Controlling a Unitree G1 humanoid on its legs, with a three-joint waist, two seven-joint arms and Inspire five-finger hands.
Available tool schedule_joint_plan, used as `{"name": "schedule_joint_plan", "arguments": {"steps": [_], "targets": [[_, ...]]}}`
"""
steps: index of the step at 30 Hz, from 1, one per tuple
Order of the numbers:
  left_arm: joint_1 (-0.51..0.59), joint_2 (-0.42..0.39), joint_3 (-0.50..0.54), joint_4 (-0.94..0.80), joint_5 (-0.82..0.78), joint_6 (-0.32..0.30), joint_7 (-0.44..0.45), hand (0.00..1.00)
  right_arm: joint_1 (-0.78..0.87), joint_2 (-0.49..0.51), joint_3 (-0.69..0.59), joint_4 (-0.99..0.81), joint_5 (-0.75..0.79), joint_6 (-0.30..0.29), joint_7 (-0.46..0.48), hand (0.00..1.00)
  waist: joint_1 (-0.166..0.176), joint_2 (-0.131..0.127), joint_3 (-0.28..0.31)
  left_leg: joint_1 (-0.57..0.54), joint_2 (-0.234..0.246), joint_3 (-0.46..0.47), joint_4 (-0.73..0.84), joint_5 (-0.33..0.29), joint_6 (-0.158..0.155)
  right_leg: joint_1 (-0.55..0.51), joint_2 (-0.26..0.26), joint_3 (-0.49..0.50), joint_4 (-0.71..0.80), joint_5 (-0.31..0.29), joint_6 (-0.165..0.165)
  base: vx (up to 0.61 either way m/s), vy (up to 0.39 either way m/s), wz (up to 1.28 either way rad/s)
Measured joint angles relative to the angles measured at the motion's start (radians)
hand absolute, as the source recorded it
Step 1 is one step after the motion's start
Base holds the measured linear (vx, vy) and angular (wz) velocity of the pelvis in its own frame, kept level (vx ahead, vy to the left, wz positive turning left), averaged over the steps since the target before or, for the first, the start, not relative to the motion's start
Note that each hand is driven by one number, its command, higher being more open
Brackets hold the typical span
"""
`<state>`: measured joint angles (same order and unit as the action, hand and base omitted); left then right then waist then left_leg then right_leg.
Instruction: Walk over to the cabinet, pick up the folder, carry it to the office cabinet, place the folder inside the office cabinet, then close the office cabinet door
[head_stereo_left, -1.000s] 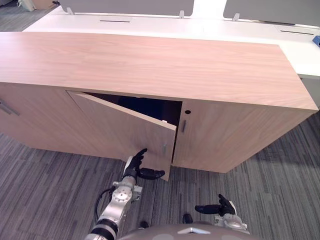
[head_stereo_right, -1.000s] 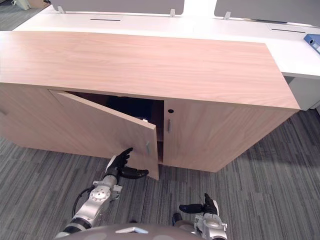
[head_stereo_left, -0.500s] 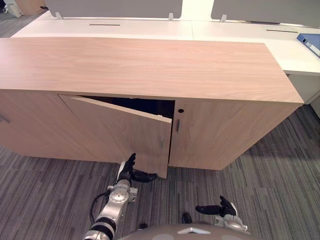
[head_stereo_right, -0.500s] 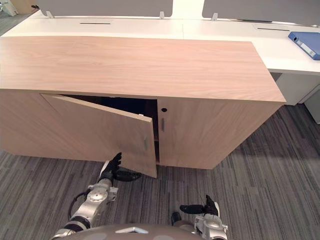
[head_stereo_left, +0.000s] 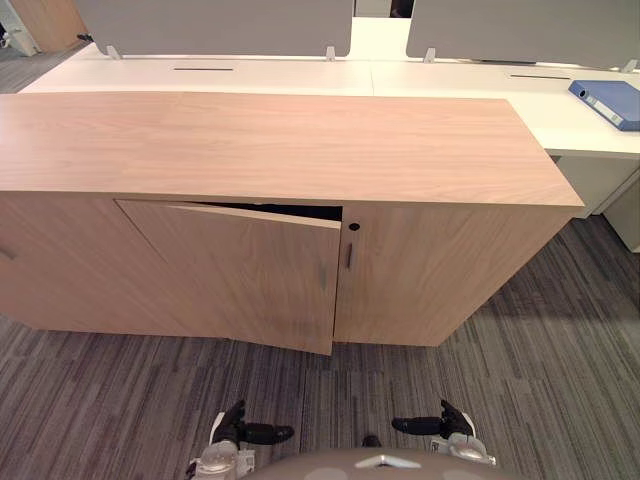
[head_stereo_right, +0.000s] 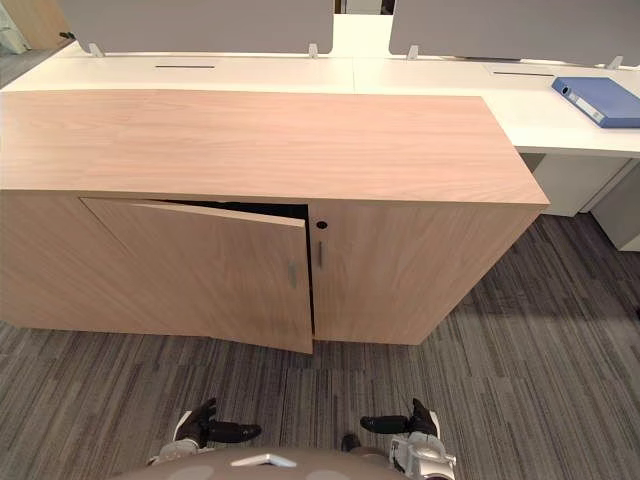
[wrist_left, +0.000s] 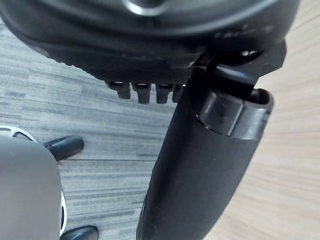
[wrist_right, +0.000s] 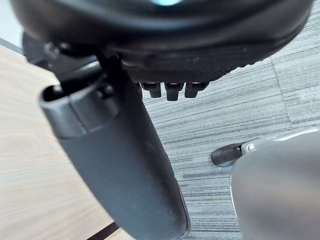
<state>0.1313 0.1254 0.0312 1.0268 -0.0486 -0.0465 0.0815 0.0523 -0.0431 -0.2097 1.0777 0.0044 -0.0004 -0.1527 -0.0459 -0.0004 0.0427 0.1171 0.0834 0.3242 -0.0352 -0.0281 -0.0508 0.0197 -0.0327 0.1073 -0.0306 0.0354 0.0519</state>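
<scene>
Before me: light wooden office cabinet (head_stereo_left: 280, 145), its door (head_stereo_left: 240, 270) ajar.
My left hand (head_stereo_left: 236, 432) and right hand (head_stereo_left: 446, 424) hang near, empty, fingers loose.

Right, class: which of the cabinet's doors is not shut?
The middle door, left of the keyhole: its free edge stands out, leaving a dark gap above. The right door sits flush.
</scene>
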Motion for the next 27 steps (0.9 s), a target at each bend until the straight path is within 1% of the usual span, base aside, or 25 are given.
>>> {"name": "schedule_joint_plan", "arguments": {"steps": [3, 8, 12, 18, 20, 27], "targets": [[-0.002, -0.011, 0.035, 0.008, 0.003, 0.0, 0.0, 1.0, 0.0, -0.007, -0.006, 0.006, 0.0, 0.0, 0.001, 1.0, 0.01, 0.005, 0.0, -0.015, 0.001, -0.002, 0.04, -0.024, -0.004, -0.001, -0.004, 0.006, 0.003, 0.0, 0.001, -0.02, -0.005, -0.03], [-0.006, -0.019, 0.103, 0.022, 0.003, 0.005, -0.004, 1.0, -0.004, -0.007, -0.015, 0.012, 0.0, 0.0, 0.002, 1.0, 0.019, 0.002, 0.001, -0.016, -0.007, -0.025, 0.037, -0.026, -0.007, 0.0, -0.008, -0.001, 0.003, -0.001, 0.003, 0.0, 0.006, 0.05], [-0.003, -0.02, 0.151, 0.043, 0.018, 0.009, -0.003, 1.0, -0.01, -0.006, -0.056, 0.036, 0.001, 0.006, 0.014, 1.0, 0.032, 0.001, 0.001, -0.015, -0.015, -0.043, 0.026, -0.019, 0.005, 0.003, -0.014, -0.018, 0.0, -0.005, 0.007, 0.02, 0.003, 0.1], [0.011, -0.015, 0.155, 0.059, 0.021, 0.016, -0.002, 1.0, -0.01, -0.006, -0.082, 0.052, 0.014, 0.02, 0.019, 1.0, 0.037, -0.002, 0.001, -0.007, -0.028, -0.088, 0.008, -0.012, 0.015, 0.03, -0.027, -0.059, -0.012, -0.017, 0.011, 0.03, 0.005, 0.21], [0.013, -0.015, 0.155, 0.059, 0.021, 0.016, -0.002, 1.0, -0.012, -0.005, -0.081, 0.057, 0.037, 0.021, 0.02, 1.0, 0.039, -0.002, 0.001, -0.006, -0.031, -0.091, 0.001, -0.01, 0.017, 0.029, -0.03, -0.064, -0.013, -0.019, 0.013, 0.01, 0.007, 0.07], [0.02, -0.014, 0.151, 0.059, 0.022, 0.016, -0.001, 1.0, -0.014, -0.004, -0.081, 0.057, 0.04, 0.022, 0.02, 1.0, 0.039, -0.008, 0.005, -0.001, -0.048, -0.099, -0.018, -0.006, 0.023, 0.029, -0.044, -0.075, -0.015, -0.025, 0.021, 0.01, 0.008, 0.04]]}}
